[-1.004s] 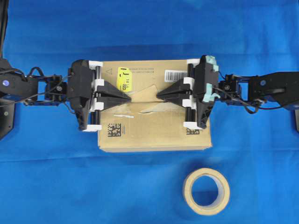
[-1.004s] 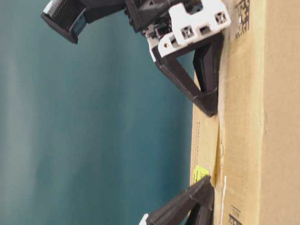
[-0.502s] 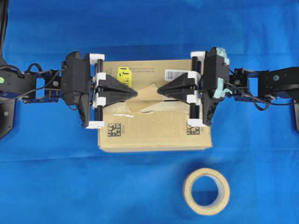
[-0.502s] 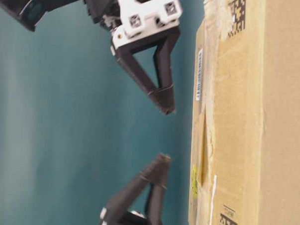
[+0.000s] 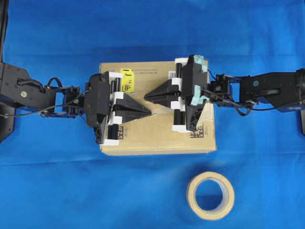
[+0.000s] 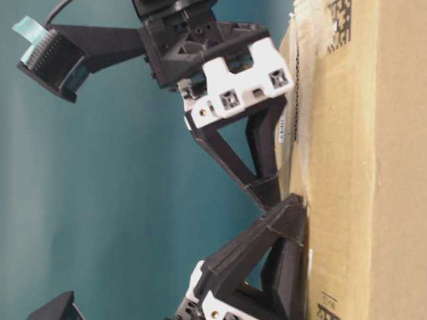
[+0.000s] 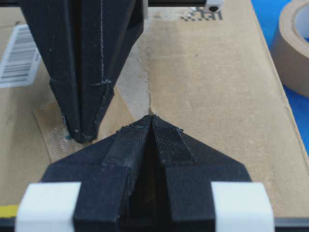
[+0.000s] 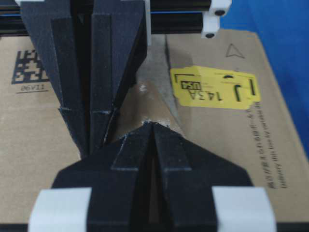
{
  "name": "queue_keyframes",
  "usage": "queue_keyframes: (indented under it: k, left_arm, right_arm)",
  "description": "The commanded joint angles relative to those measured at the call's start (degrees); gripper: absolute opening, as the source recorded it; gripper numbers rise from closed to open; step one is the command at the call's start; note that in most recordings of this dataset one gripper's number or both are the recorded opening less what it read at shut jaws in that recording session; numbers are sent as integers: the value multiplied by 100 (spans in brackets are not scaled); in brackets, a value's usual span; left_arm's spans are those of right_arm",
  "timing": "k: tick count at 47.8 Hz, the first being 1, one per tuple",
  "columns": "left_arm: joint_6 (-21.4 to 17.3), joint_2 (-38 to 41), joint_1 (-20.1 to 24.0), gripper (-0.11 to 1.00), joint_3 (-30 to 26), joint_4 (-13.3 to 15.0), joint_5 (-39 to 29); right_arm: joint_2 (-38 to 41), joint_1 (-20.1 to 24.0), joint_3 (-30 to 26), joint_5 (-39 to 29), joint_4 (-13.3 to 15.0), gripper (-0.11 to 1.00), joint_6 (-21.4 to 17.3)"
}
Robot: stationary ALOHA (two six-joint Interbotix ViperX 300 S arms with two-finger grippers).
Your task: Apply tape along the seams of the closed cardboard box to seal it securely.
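The cardboard box (image 5: 157,140) lies in the middle of the blue cloth, flaps closed. Both grippers are shut with nothing between their fingers and point at each other over the box top, tips side by side. My left gripper (image 5: 149,113) (image 7: 153,116) has its tip down on the seams (image 7: 150,96), a slit edged with pale remnants. My right gripper (image 5: 145,97) (image 8: 153,123) holds its tip a little above the tape (image 7: 48,137) (image 8: 145,104), a tan piece lying flat beside the seam. In the overhead view the grippers hide most of the tape.
A tan tape roll (image 5: 210,195) (image 7: 295,43) lies flat on the cloth in front of the box, to the right. A yellow sticker (image 5: 127,80) (image 8: 215,90) and a black square code (image 8: 31,70) mark the box top. Both arms stretch in from the sides.
Both grippers lifted off the box and moved further in, but only the left came down again. Their tips, which faced each other with a gap, now overlap side by side at the middle. Both stayed shut.
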State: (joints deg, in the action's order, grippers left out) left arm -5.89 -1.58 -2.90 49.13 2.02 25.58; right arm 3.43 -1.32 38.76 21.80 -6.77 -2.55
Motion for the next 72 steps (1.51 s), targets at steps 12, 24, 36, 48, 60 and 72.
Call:
queue_keyframes:
  k: [12, 24, 36, 48, 60, 72]
  left_arm:
    - [97, -53, -123, 0, 264, 9, -211]
    - [123, -176, -123, 0, 659, 26, -193]
    - [237, -316, -123, 0, 879, 18, -158]
    - [158, -448, -53, 0, 536, 26, -202]
    - [-97, -1143, -35, 0, 35, 9, -984]
    - [-229, -2065, -35, 0, 360, 9, -1547]
  right_arm:
    - [132, 176, 62, 35, -158, 0, -35]
    - [9, 220, 536, 44, -413, 0, -35]
    - [-220, 308, 896, 62, -501, 0, -44]
    - [-545, 334, 712, 35, -483, 0, 44]
    - [-1582, 325, 554, -563, -272, 0, 158]
    - [-2813, 316, 1072, -1257, -272, 0, 246]
